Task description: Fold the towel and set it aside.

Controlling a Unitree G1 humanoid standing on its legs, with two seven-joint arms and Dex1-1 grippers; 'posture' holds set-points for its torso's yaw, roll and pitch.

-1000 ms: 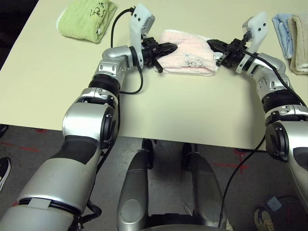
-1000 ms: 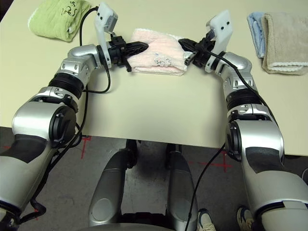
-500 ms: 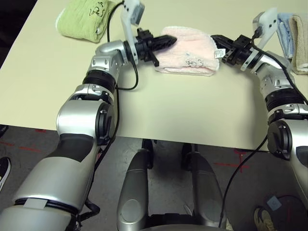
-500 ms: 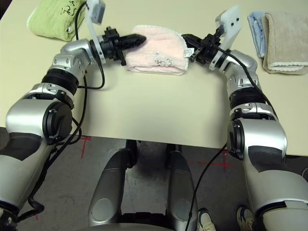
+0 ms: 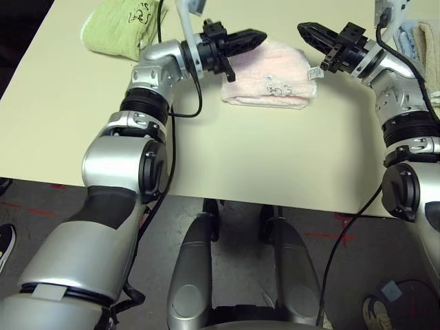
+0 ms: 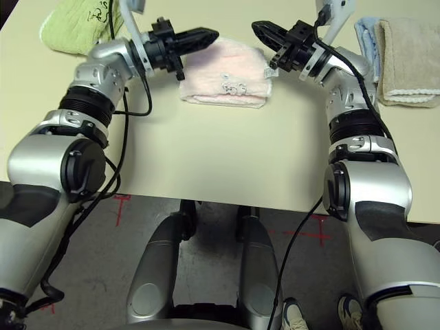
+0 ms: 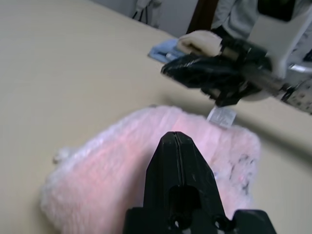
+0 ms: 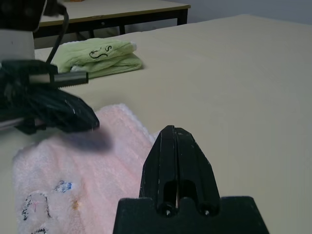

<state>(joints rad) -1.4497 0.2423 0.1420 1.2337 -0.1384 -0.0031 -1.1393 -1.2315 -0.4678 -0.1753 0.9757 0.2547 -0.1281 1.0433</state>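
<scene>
The towel (image 5: 269, 84) is pale pink and lies folded on the table, its embroidered motif facing up and a small white tag (image 5: 314, 72) at its right end. My left gripper (image 5: 257, 35) is shut and hovers above the towel's far left corner, holding nothing. My right gripper (image 5: 306, 29) is also shut and empty, raised over the towel's far right corner. The two tips point at each other with a short gap between them. In the left wrist view the shut fingers (image 7: 176, 151) hang over the pink towel (image 7: 102, 170); the right wrist view shows its shut fingers (image 8: 174, 146) beside the towel (image 8: 63, 170).
A folded light green towel (image 5: 124, 26) with black print lies at the far left of the table. A light blue towel (image 6: 365, 42) and a beige towel (image 6: 405, 58) lie at the far right. The table's front edge (image 5: 227, 198) runs near my body.
Both grippers have lifted off the towel's left and right ends and swung up toward the far side. The towel stays folded on the table.
</scene>
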